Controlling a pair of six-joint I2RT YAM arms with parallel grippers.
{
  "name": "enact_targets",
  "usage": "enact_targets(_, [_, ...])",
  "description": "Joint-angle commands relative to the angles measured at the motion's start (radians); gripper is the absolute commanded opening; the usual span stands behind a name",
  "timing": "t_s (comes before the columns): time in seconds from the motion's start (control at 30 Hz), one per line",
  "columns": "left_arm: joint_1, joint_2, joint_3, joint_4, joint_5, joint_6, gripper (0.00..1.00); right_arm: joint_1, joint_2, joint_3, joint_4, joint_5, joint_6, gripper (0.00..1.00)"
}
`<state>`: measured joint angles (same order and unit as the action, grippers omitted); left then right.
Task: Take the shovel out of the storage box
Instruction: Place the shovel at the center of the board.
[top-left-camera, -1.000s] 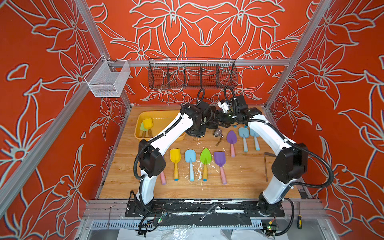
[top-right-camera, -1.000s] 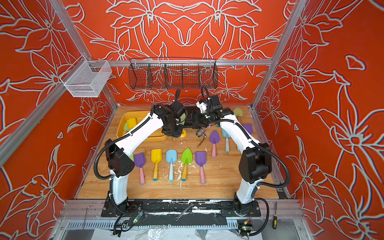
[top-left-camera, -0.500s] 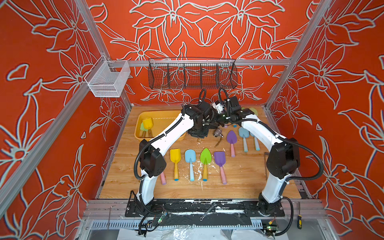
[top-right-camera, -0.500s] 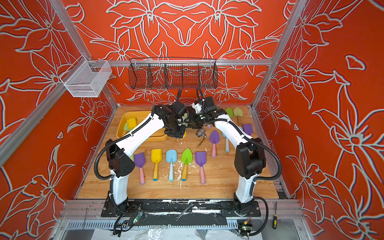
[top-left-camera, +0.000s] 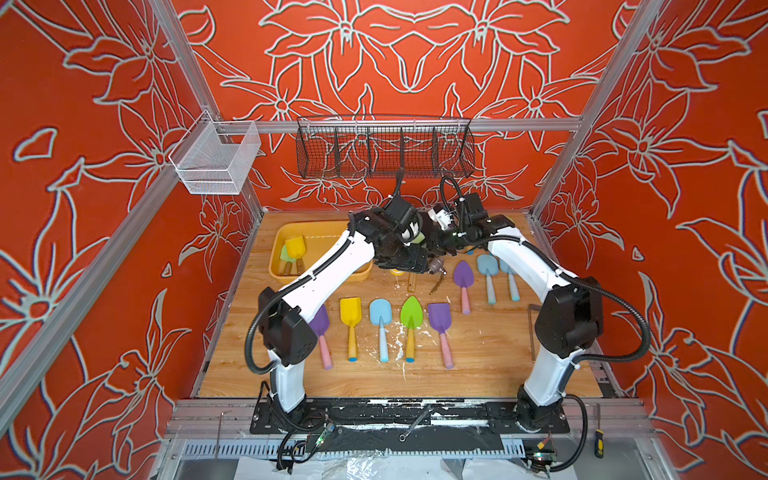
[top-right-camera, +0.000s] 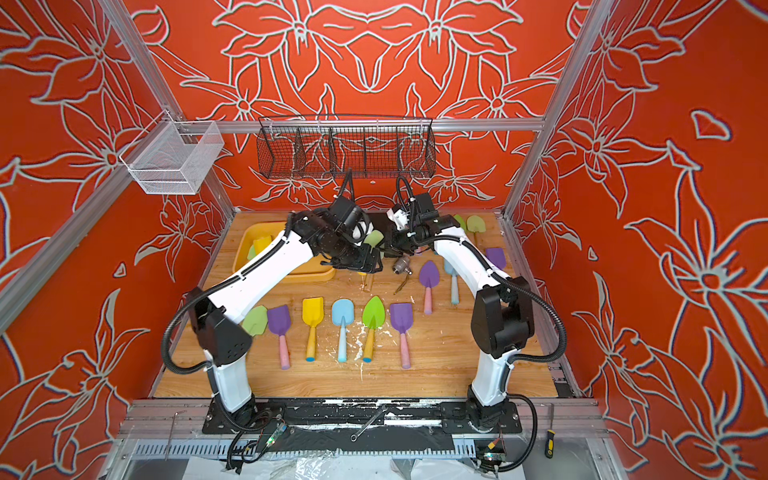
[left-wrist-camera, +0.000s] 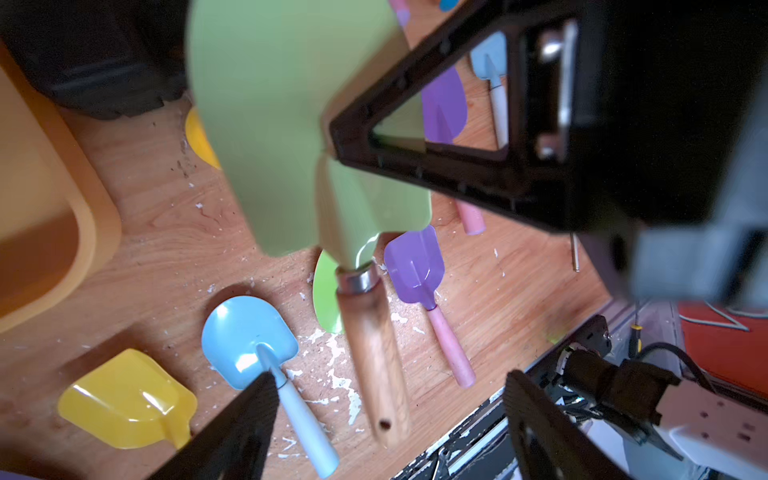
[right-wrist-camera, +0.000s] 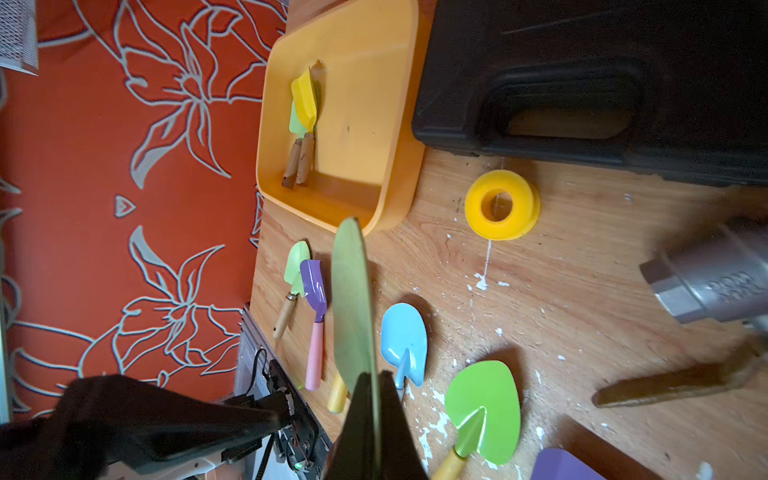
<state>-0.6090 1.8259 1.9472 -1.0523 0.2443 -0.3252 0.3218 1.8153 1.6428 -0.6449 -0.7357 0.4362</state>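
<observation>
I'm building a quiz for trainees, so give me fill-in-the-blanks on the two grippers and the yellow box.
1. The right gripper is shut on the pale green shovel's ____.
2. The left gripper has its jaws ____, with the wooden handle between them.
3. The storage box holds ____ shovels.
Missing words: blade; open; two.

Wooden tabletop (top-left-camera: 478, 374), white flecks scattered. Lying on it: yellow storage box (top-left-camera: 320, 241) rear left, black tool case (right-wrist-camera: 582, 83) just beside, yellow ring (right-wrist-camera: 478, 205), metal chuck (top-left-camera: 436, 264), front row of coloured shovels (top-left-camera: 380, 311), more shovels (top-left-camera: 487, 266) right.
</observation>
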Motion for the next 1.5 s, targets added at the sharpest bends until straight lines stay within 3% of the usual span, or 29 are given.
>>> enact_targets(0.0, [0.064,-0.131,-0.112,0.140,0.099,0.075,0.88,-0.021,-0.078,0.048,-0.085,-0.022,-0.159,0.00])
enact_targets(0.13, [0.121,-0.286,-0.341,0.380,0.218,0.200,0.87,-0.022,-0.143,0.011,-0.077,-0.043,-0.292,0.00])
enact_targets(0.3, [0.126,-0.417,-0.560,0.648,0.336,0.367,0.90,-0.020,-0.242,-0.101,0.051,-0.114,-0.403,0.00])
enact_targets(0.37, [0.127,-0.393,-0.558,0.653,0.411,0.411,0.90,-0.016,-0.283,-0.152,0.115,-0.156,-0.441,0.00])
enact_targets(0.6, [0.136,-0.266,-0.442,0.604,0.484,0.433,0.84,0.002,-0.388,-0.297,0.248,-0.230,-0.532,0.00])
enact_targets(0.8, [0.146,-0.213,-0.393,0.592,0.614,0.462,0.64,0.003,-0.402,-0.327,0.217,-0.266,-0.572,0.00])
enact_targets(0.87, [0.147,-0.187,-0.368,0.551,0.661,0.486,0.39,0.002,-0.411,-0.340,0.216,-0.257,-0.591,0.00])
enact_targets(0.93, [0.147,-0.172,-0.353,0.519,0.689,0.505,0.24,0.003,-0.415,-0.344,0.206,-0.251,-0.611,0.00])
enact_targets(1.03, [0.147,-0.154,-0.346,0.500,0.728,0.517,0.19,0.003,-0.410,-0.338,0.193,-0.261,-0.625,0.00])
enact_targets(1.17, [0.149,-0.120,-0.305,0.414,0.735,0.553,0.00,0.003,-0.415,-0.333,0.188,-0.235,-0.623,0.00])
enact_targets(1.23, [0.150,-0.106,-0.287,0.403,0.733,0.536,0.00,0.004,-0.421,-0.337,0.194,-0.209,-0.605,0.00])
enact_targets(1.3, [0.153,-0.090,-0.260,0.393,0.716,0.491,0.00,0.004,-0.425,-0.330,0.165,-0.156,-0.576,0.18])
enact_targets(1.37, [0.165,-0.064,-0.208,0.374,0.679,0.404,0.00,0.004,-0.447,-0.336,0.159,-0.053,-0.497,0.53])
enact_targets(1.47, [0.172,-0.036,-0.162,0.382,0.509,0.220,0.00,0.013,-0.532,-0.447,0.248,0.153,-0.332,0.74])
